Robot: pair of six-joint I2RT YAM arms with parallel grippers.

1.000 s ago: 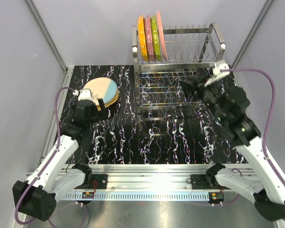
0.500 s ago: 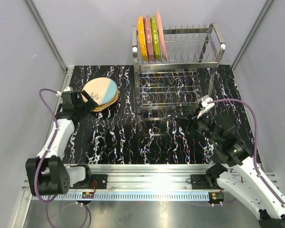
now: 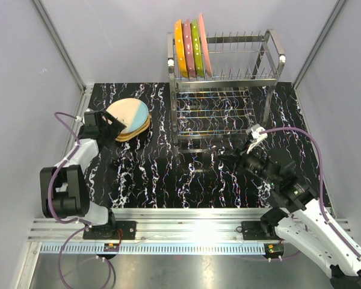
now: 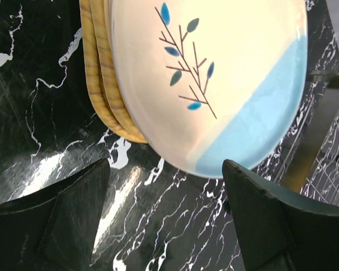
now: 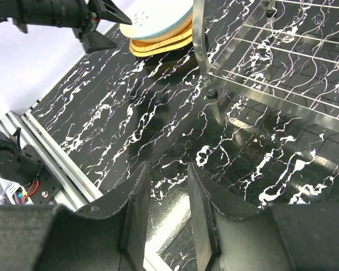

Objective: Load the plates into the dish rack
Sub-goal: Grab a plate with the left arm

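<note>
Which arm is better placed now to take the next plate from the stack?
Left. The left end effector, open, is right beside the stack of plates; the right end effector hangs over the table before the rack, far from them.

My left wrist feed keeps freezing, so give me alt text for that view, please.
The left hand, fingers open, faces the edge of a cream plate with a leaf sprig and a light blue section, and does not touch it. That plate tops a stack of tan plates on the black marbled table.
</note>
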